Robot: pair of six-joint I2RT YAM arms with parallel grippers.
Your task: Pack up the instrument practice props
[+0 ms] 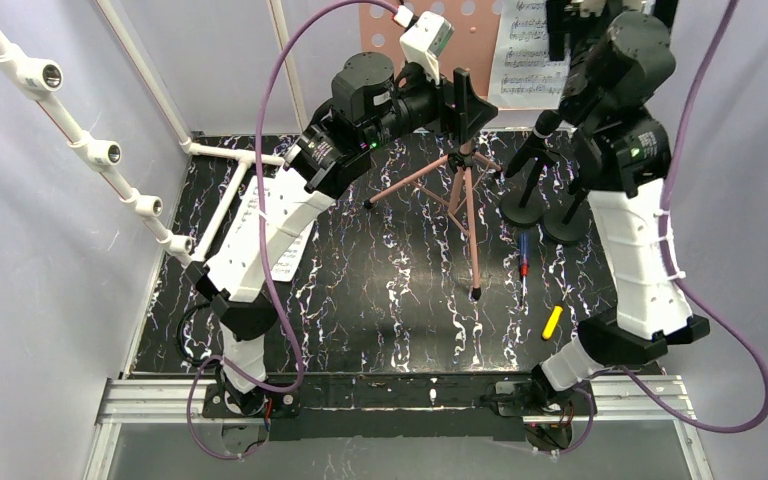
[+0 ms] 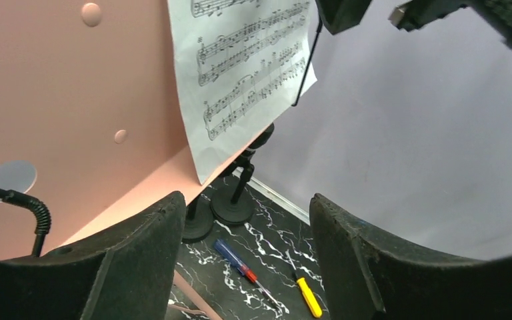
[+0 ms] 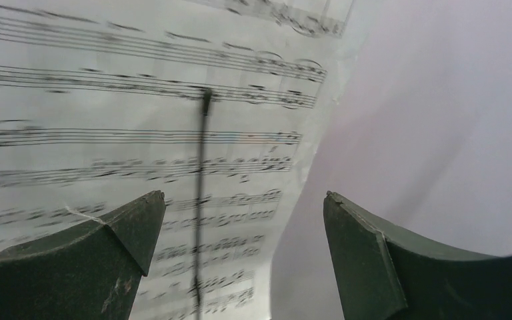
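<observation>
The salmon-pink perforated metal music desk is seen upright on its thin pink tripod legs at the far side of the black white-veined table. A white sheet-music page rests on the desk and is crossed by a thin black wire arm. The left gripper is raised beside the desk, its jaws spread apart with nothing between them. The right gripper is held wide before the page's right edge, likewise empty. Two black microphones on round black bases stand just right of the tripod. A blue-and-red screwdriver and a yellow-handled tool lie near them. Another white page lies flat under the left arm
</observation>
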